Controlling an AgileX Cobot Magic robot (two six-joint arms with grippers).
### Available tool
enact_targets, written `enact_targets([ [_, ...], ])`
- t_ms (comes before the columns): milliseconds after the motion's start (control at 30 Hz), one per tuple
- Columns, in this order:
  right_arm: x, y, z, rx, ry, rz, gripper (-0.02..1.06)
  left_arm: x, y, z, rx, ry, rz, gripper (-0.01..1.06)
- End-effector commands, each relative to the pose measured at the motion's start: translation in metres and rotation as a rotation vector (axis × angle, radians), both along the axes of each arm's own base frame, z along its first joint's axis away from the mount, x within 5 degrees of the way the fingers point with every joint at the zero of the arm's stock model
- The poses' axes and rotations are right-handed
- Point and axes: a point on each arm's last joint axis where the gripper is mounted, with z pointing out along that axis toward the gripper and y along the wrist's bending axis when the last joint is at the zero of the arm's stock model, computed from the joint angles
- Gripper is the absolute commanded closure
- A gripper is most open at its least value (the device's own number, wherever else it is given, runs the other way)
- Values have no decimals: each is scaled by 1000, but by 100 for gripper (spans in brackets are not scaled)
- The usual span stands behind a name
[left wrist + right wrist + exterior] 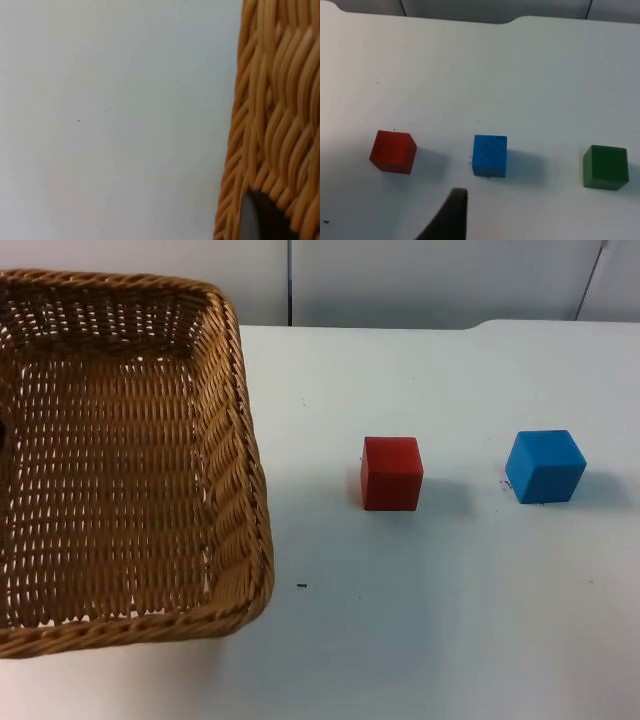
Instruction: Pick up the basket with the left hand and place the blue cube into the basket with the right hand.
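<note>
- Basket (120, 460) of woven wicker hangs large over the table's (420, 640) left side in the top view, its floor bare; from its nearness to the camera I judge it lifted, not resting.
- Left gripper (262, 220): in the left wrist view one dark fingertip lies against the basket's woven wall, with bare table beside it. It is clamped on the wicker, as the raised basket suggests.
- Blue cube (545, 467) sits on the table toward its right edge, well apart from the basket, with the red cube (391, 473) between the two. In the right wrist view a green cube (605, 167) stands on the blue cube's far side, so the three make a row with blue in the middle.
- Right gripper (451, 215): one dark fingertip shows in the right wrist view, short of the blue cube and a little toward the red one, not touching either. Its opening cannot be told.
- Handling, as a judgement: the blue cube looks rigid, light and smooth-faced, likely a painted block. Flat opposite sides offer the surest hold, taken squarely so it does not twist out.
- Gaps to the neighbouring cubes look wide enough for the fingers to come down either side.
</note>
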Motion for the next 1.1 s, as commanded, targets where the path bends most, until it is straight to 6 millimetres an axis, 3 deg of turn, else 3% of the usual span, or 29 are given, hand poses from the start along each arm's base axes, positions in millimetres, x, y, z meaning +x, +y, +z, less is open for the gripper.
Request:
enact_targets([
  [0,24,3,0,10,32,12,2,12,-1,6,-41,15,-13,105],
  [33,24,3,0,10,32,12,2,12,-1,6,-41,15,-13,105],
  [200,70,16,-24,-5,130,53,2,23,0,7,-46,23,-18,105],
  [233,70,16,-24,-5,130,53,2,23,0,7,-46,23,-18,105],
  [367,107,40,-61,-95,219,85,4,26,1,-4,-47,71,-37,105],
  [533,126,43,-86,-97,269,35,6,27,1,-7,-44,76,-37,105],
  [667,150,49,-119,-69,286,12,6,28,2,-10,-41,78,-41,105],
  [1067,173,53,-188,-66,416,-23,6,30,3,-8,-30,69,-46,105],
])
